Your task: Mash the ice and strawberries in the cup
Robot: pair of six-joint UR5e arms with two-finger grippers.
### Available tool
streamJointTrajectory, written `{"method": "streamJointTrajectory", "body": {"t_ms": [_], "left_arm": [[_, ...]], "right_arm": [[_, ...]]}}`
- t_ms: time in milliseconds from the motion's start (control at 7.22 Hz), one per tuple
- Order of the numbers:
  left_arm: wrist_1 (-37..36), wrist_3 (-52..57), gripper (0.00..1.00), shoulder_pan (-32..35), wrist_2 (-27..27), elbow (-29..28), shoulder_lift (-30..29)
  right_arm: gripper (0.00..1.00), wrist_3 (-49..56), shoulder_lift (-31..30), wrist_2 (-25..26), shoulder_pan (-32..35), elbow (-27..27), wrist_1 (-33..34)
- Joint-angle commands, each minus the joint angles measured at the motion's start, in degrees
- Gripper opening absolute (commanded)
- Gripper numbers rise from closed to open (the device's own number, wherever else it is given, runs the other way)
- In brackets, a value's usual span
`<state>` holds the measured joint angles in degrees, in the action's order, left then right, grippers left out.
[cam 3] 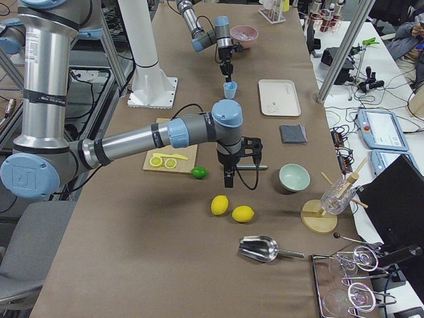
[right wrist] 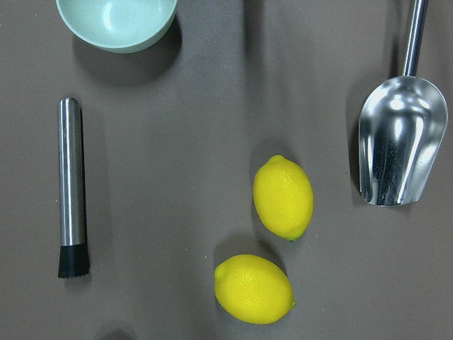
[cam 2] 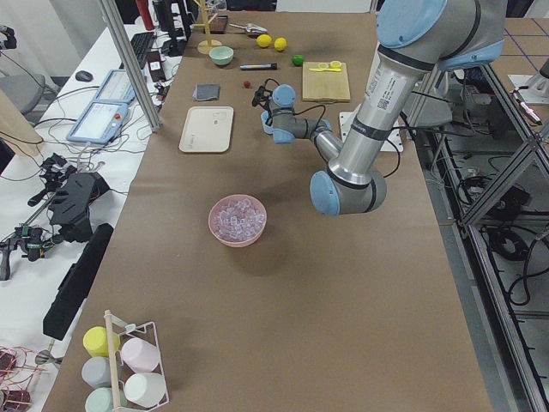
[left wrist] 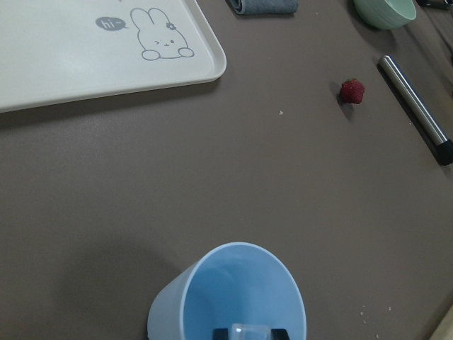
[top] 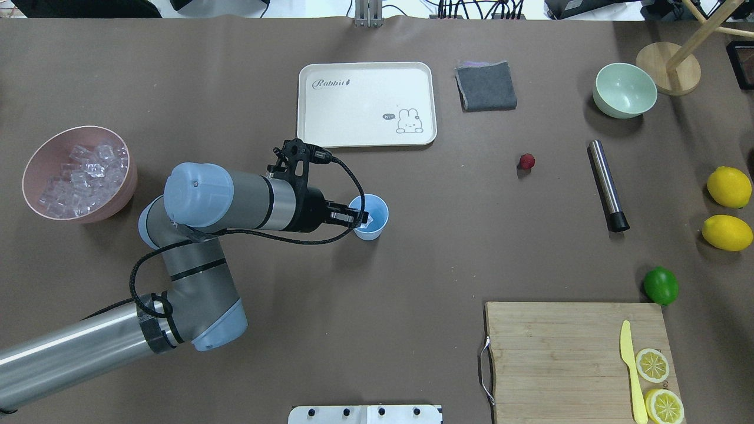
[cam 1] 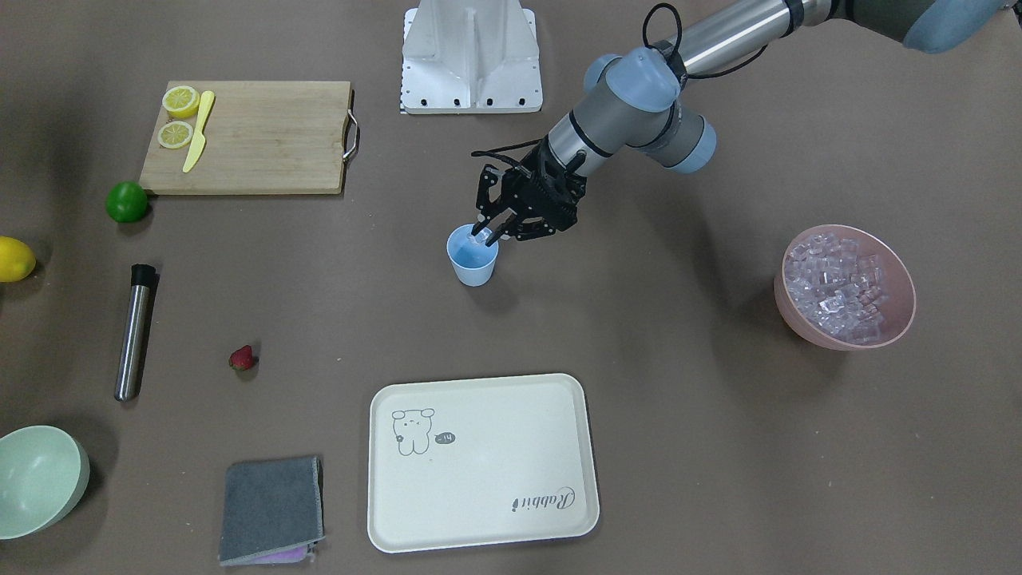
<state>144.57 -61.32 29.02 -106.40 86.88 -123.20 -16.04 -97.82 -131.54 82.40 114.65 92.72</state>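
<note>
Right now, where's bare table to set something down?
Widest bare patch: the table's left end, beyond the pink bowl. The left gripper is over the cup. Also bare between the pink bowl and the tray. Crowded: the robot's right end, around the muddler, lemons and lime.

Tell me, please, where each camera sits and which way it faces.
Front-facing: across the table, facing the robot; left arm enters top right, left gripper over the cup.
Overhead: behind the robot, looking forward and down; left arm from the left.
Exterior left: table's end by the pink bowl; left arm large.
Exterior right: opposite end; right arm near, left arm far.
Left wrist: down into the cup; fingertips grip an ice cube.
Right wrist: straight down on muddler, lemons, scoop; no body.
Shared: front-facing, overhead and left wrist show the strawberry.
</note>
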Motion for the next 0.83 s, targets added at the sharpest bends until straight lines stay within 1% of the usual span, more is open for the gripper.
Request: {"method": "streamJointTrajectory", "body": {"t_ms": [0,139,277,416,554,693], "left_arm": [[0.01,-0.38,0.97,0.07,0.49,0.39,-0.72],[-0.08,-0.12,0.97,1.29,0.23,1.36,-0.47],[-1.30,-0.03,0.97,4.08,-1.95,2.93,-0.12],[-2.88,1.19,0.97,8.46,-8.32,3.03,-0.11],[-3.33,3.55,0.97,11.55,-11.52,2.86,0.06],[-3.59,7.75,0.97,12.89,-12.25,2.86,1.72]], "right_arm": [[1.00,-0.05,-0.35,-0.03,0.04,0.22,0.00],[1.00,-0.05,-0.35,-0.03,0.04,0.22,0.09],[1.00,-0.05,-0.35,-0.21,0.04,0.13,0.09],[1.00,-0.14,-0.44,-0.47,0.04,-0.13,0.09],[1.00,-0.14,-0.70,-0.56,0.04,-0.39,0.17],[1.00,-0.14,-0.79,-0.65,-0.05,-0.39,0.18]]}}
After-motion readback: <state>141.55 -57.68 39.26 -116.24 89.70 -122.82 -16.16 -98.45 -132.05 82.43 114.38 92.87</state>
